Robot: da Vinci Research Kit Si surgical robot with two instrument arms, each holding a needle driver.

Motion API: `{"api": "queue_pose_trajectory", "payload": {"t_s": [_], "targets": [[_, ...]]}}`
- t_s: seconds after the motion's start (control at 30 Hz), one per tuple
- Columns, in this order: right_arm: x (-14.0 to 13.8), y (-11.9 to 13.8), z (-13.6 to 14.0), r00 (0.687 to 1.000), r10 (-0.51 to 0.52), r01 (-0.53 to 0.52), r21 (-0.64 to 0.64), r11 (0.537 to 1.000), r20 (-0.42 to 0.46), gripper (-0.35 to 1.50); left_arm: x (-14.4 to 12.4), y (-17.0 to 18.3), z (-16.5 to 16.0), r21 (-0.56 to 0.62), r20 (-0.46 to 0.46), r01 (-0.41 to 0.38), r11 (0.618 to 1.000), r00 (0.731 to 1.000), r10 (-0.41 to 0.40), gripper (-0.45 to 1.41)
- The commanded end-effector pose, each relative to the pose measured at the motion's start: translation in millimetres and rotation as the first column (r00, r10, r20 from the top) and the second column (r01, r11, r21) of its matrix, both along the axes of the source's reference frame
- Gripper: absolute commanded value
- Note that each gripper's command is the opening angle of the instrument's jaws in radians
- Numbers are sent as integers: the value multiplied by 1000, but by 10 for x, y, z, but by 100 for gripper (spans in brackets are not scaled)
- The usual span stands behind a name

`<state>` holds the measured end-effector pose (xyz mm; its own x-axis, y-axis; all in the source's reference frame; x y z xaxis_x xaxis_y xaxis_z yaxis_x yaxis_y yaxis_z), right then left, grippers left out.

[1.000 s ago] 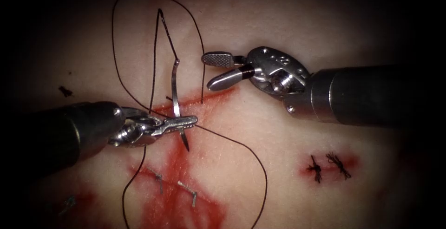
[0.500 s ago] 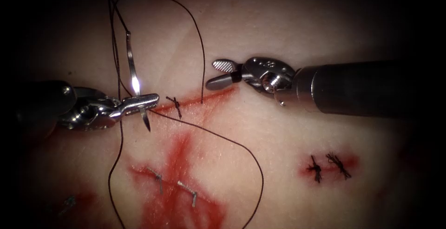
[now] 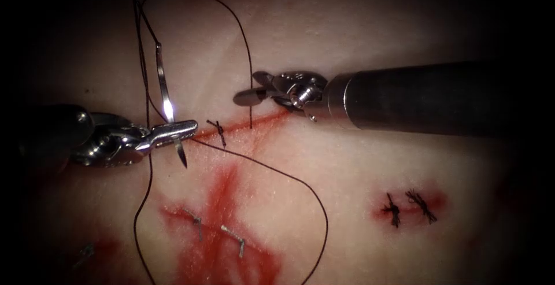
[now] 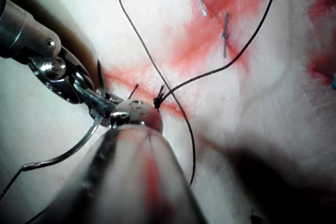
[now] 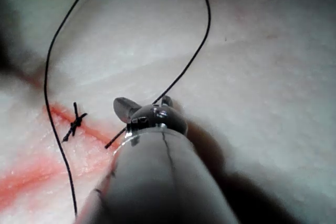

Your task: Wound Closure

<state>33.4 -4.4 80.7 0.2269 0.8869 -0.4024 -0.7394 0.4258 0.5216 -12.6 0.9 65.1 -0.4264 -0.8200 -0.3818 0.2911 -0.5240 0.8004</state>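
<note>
- Gripping the needle (image 3: 166,101) near its pointed end, the left tool (image 3: 173,129) has its jaws clamped together, left of the cut (image 3: 243,124).
- The needle stands clear of the tissue (image 3: 347,169), its curve rising from the jaws and its tip pointing down.
- Thread (image 3: 248,42) loops above and below the cut.
- The right tool (image 3: 254,88) holds nothing, its jaws slightly apart at the thread, above the cut.
- A dark knot (image 3: 218,129) sits on the cut.

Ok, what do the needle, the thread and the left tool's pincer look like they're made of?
Needle: looks like polished steel, thin and curved, with a bright glint; the left pincer holds it near the pointed end, out of the tissue. Thread: dark, fine, matte strand, fibre type unclear. Pincer: shiny bare metal.
</note>
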Motion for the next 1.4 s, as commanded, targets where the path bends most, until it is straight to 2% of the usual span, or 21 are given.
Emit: {"api": "queue_pose_trajectory", "payload": {"t_s": [0.03,0.1,0.17,0.2,0.27,0.43,0.57,0.6,0.63,0.67,0.73,0.8,0.83,0.87,0.9,0.93,0.97,1.03,1.07,1.1,1.4], "targets": [[4,0,7,1000,10,-10,-8,1000,11,93,-5,3,6,-1,0,0,1000,1000,0,-45],[5,-2,8,1000,14,-13,-10,1000,18,71,-6,3,6,4,0,4,1000,1000,-4,-45],[6,-3,9,1000,14,-14,-10,1000,22,61,-6,3,6,4,0,4,1000,1000,-4,-45],[8,-4,9,1000,17,-17,-11,1000,25,42,-6,3,6,4,-1,5,1000,1000,-5,-45],[11,-11,8,999,9,-10,3,1000,42,-35,-5,3,6,4,-1,6,1000,1000,-6,-45],[4,-7,-7,999,22,-22,12,1000,42,-35,-4,4,7,5,-4,7,1000,1000,-7,-45],[-30,-2,-29,999,37,-37,7,999,37,-35,-2,5,5,7,-4,7,1000,1000,-7,-45],[-71,2,-53,997,63,-63,0,998,35,-35,-1,6,5,13,-4,11,1000,1000,-11,-45],[-71,2,-53,997,63,-63,0,998,35,-35,-1,6,5,13,-4,11,1000,1000,-11,-45],[-92,6,-64,996,78,-78,-4,997,39,-35,-1,6,5,13,-4,11,1000,1000,-11,-45],[-171,28,-98,987,137,-135,-35,990,78,-35,0,6,4,15,-5,11,1000,1000,-11,-40],[-208,37,-109,980,161,-155,-59,986,114,-35,1,6,3,16,-6,12,1000,1000,-12,-38],[-208,37,-109,980,161,-155,-59,986,114,-35,1,6,3,16,-6,12,1000,1000,-12,-38],[-256,49,-120,971,196,-184,-97,978,139,-35,2,7,2,17,-6,12,1000,1000,-12,-38],[-275,54,-124,964,216,-200,-115,973,154,-35,2,7,2,18,-6,12,1000,1000,-12,-37],[-321,67,-130,951,256,-233,-143,962,172,-35,3,7,1,18,-6,12,1000,1000,-12,-37],[-321,67,-130,951,256,-233,-143,962,172,-35,3,7,1,18,-6,12,1000,1000,-12,-37],[-372,80,-135,942,297,-277,-140,951,153,-35,4,8,1,19,-7,13,1000,1000,-13,-33],[-372,80,-135,942,297,-277,-140,951,153,-35,4,8,1,19,-7,13,1000,1000,-13,-33],[-400,84,-138,927,337,-314,-149,938,164,-35,4,8,1,20,-8,13,1000,1000,-13,-33],[-442,76,-143,910,336,-296,-186,937,243,-35,3,8,1,20,-10,15,1000,1000,-15,-32]]}}
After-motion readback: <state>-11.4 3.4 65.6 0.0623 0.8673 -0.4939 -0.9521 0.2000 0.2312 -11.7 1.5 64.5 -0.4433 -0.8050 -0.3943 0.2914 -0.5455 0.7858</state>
